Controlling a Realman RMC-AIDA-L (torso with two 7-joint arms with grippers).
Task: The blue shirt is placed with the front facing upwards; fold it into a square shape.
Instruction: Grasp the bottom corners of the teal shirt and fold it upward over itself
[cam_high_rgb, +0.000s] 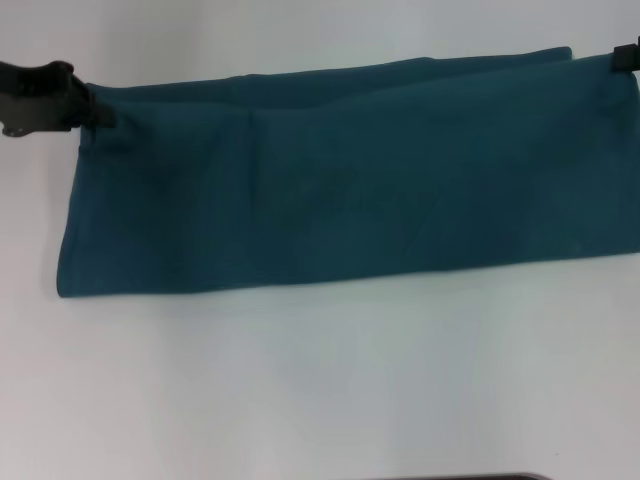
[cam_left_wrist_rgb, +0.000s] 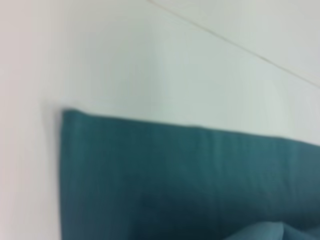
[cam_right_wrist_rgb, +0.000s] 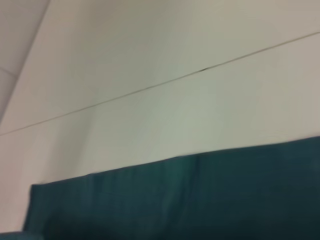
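The blue shirt (cam_high_rgb: 340, 190) lies on the white table as a long folded band running across the head view, plain side up, no lettering showing. My left gripper (cam_high_rgb: 100, 113) is at the band's far left corner, shut on the cloth there. At the far right corner, my right gripper (cam_high_rgb: 620, 58) shows only partly at the frame edge and pinches the cloth's top edge. The held edge of the shirt sags slightly between the two. In each wrist view only a near stretch of the shirt (cam_left_wrist_rgb: 175, 180) (cam_right_wrist_rgb: 200, 200) shows against the table; no fingers appear there.
The white table (cam_high_rgb: 300, 390) spreads bare in front of the shirt's near edge. A thin seam line (cam_right_wrist_rgb: 200, 71) crosses the tabletop beyond the cloth. A dark strip (cam_high_rgb: 480, 477) sits at the very bottom of the head view.
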